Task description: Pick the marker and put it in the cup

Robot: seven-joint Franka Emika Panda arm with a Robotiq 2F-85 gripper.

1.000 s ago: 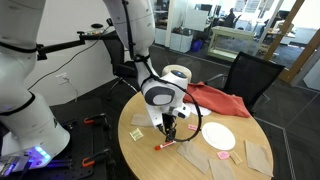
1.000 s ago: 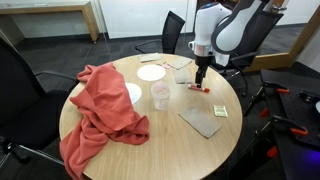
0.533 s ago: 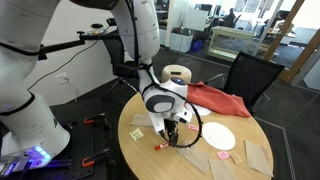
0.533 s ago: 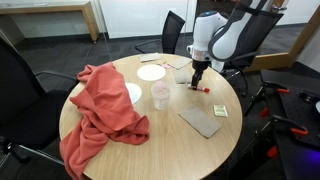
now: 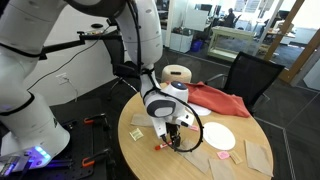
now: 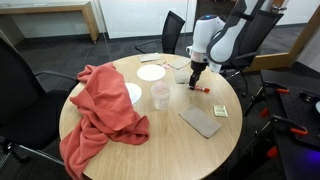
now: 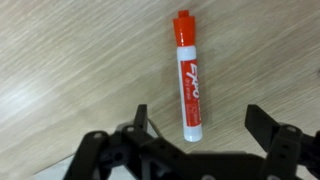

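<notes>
The marker (image 7: 188,75) lies flat on the wooden table, with a red cap and a white barrel with red print. It shows as a small red stick in both exterior views (image 5: 160,147) (image 6: 198,89). My gripper (image 7: 200,125) is open, its two fingers on either side of the marker's white end, just above the table and not touching it. It also shows in both exterior views (image 5: 172,138) (image 6: 195,80). The translucent cup (image 6: 159,96) stands upright near the table's middle, apart from the gripper.
A red cloth (image 6: 100,110) covers one side of the round table (image 6: 170,135). White plates (image 6: 151,72) (image 5: 220,136), brown pads (image 6: 205,121) and a yellow note (image 6: 219,111) also sit on it, and a large cream cylinder (image 5: 177,75) stands behind it. Office chairs surround it.
My gripper has come down a little toward the marker. The marker and the cup have not moved.
</notes>
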